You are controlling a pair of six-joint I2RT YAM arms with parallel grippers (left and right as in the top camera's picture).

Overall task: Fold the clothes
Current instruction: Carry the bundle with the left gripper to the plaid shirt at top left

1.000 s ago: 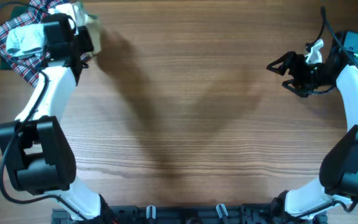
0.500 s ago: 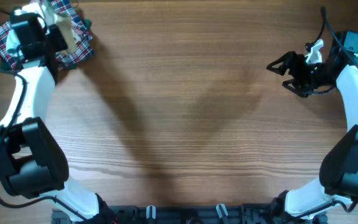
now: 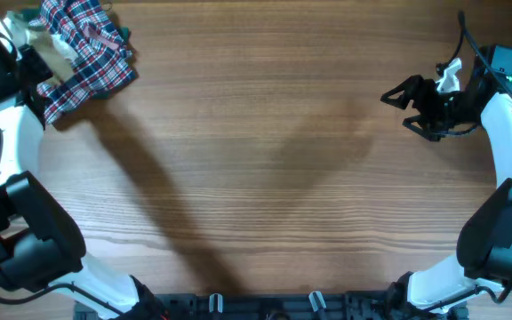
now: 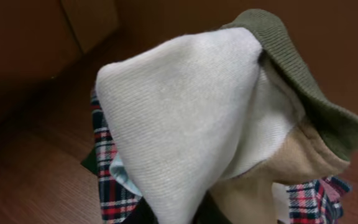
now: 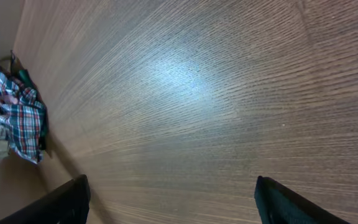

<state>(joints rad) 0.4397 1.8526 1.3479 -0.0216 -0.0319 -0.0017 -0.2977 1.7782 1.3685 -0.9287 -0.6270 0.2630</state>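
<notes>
The garment [image 3: 48, 50] is located at the far left corner of the table [image 3: 265, 160], at the tip of the left gripper [image 3: 30, 59] and against the left edge of the plaid heap [image 3: 87, 53].

In the left wrist view, much of the frame is filled by the garment [image 4: 185, 112]. A white knit panel is seen at the centre, an olive ribbed edge [image 4: 291, 68] at the upper right, and a tan part [image 4: 278, 168] at the lower right. The garment is raised in front of the plaid heap [image 4: 107, 180], which shows below it on both sides. The left fingers are hidden by the cloth, but the left jaws are nearly closed, with the garment held between them.

The right gripper [image 3: 396, 108] is held above bare wood at the right side of the table, well apart from the garment. In the right wrist view, the right gripper [image 5: 173, 199] is seen with its jaws spread wide; nothing is held between them. The plaid heap [image 5: 17, 118] is visible at the far left edge of that view.
</notes>
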